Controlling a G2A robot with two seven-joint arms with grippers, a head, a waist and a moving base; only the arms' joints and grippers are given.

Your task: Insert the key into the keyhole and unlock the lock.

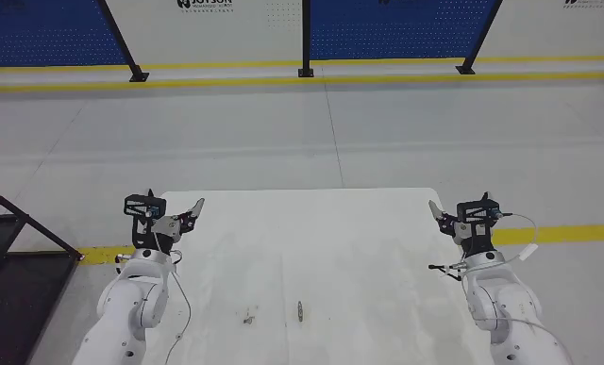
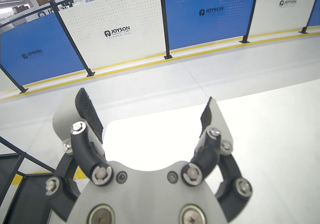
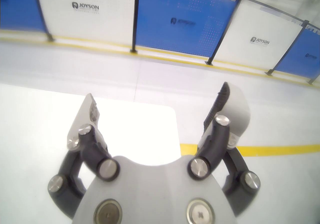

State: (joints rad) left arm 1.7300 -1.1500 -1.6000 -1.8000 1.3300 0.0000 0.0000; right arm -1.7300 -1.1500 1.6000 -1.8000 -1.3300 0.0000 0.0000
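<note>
Two small metal items lie on the white table [image 1: 311, 242] near its front edge: a pale, irregular one [image 1: 248, 317] and a slim dark one [image 1: 299, 311] just to its right. They are too small to tell key from lock. My left gripper [image 1: 175, 207] [image 2: 145, 100] hovers open over the table's far left corner, nothing between its fingers. My right gripper [image 1: 461, 210] [image 3: 157, 92] is open and holds nothing over the far right corner. Both grippers are well behind the two items.
Grey floor with yellow lines [image 1: 528, 235] surrounds the table. A fence of blue and white panels [image 1: 396, 21] stands far behind. A black metal frame [image 1: 24, 261] sits beside the table's left side.
</note>
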